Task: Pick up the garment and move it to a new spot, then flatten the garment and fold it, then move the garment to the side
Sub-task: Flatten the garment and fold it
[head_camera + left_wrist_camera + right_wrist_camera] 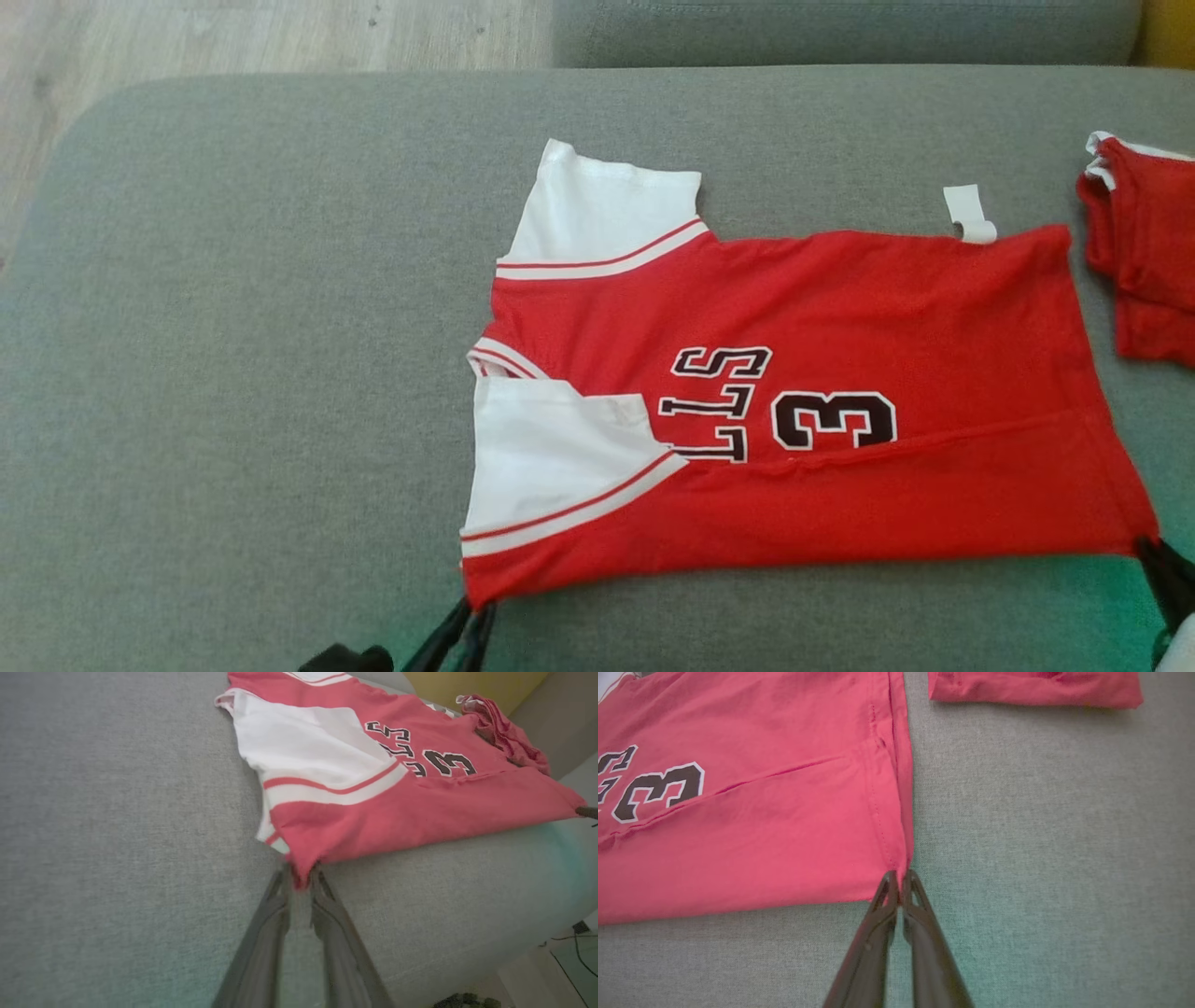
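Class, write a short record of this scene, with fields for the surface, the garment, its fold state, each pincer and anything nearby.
surface: grey cushion
garment: red and white jersey, lying flat, number 3 showing
fold state: near long side folded over the body, partly covering the lettering
left pincer: shut on the near sleeve-end corner
right pincer: shut on the near hem corner
nearby: second red garment, folded, lying apart beyond the hem

One red-and-white jersey [840,308], one folded red garment [1148,271], one white label [966,213], one grey sofa seat [233,327], two pincers, left pincer [299,877] and right pincer [900,879]
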{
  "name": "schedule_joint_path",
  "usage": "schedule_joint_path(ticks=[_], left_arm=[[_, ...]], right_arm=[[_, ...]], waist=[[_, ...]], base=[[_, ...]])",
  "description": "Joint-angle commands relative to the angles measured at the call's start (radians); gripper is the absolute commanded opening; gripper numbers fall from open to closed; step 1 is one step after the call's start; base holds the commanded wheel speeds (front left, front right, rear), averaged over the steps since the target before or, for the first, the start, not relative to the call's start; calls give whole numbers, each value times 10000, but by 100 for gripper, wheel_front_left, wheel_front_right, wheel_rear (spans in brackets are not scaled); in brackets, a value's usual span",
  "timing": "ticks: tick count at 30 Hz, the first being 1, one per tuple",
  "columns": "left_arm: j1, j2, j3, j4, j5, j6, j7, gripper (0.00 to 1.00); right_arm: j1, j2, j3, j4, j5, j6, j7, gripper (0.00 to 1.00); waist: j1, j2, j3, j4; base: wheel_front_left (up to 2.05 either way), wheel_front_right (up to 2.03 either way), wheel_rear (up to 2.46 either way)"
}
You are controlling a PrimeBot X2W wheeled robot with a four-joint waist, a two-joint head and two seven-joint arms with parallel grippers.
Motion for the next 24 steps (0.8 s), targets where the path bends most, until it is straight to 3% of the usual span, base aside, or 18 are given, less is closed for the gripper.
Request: schedule_joint_path(ticks=[1, 2, 5, 9, 14, 19, 24], left_arm=[[-166, 116, 215, -180, -53, -76, 81, 63], [-201, 109, 201, -180, -102, -93, 161, 100], [-303, 121, 280, -431, -398, -174, 380, 100], [-901, 553, 646, -1349, -546, -194, 883, 100], [-3007, 1363, 1301, -1981, -587, -379, 1964, 100], [-6018, 1779, 1386, -1095, -859, -705, 3201, 100], [-9227, 2040, 744, 905, -1792, -848, 4911, 100]], right_arm=[[-3, -299, 33, -364, -139, -9, -24, 100], [-32, -304, 14, -404, -219, -9, -95, 100], [-149, -280, -1, -645, -389, -9, -347, 100], [-577, -78, 107, -1185, -480, -9, -1016, 100], [-1370, 409, 380, -1433, -855, -9, -1748, 100], [-2160, 661, 906, -1223, -1138, -9, -2061, 100], [-2957, 761, 1388, -981, -1131, -9, -2296, 100]], waist=[[0, 0, -60, -9], [0, 0, -115, -21], [0, 0, -281, -75], [0, 0, -384, -179], [0, 0, -46, -361], [0, 0, 814, -689], [0, 0, 1795, -1353]], base=[[0, 0, 0], [0, 0, 0], [0, 0, 0], [0, 0, 0], [0, 0, 0], [0, 0, 0], [0, 0, 0]])
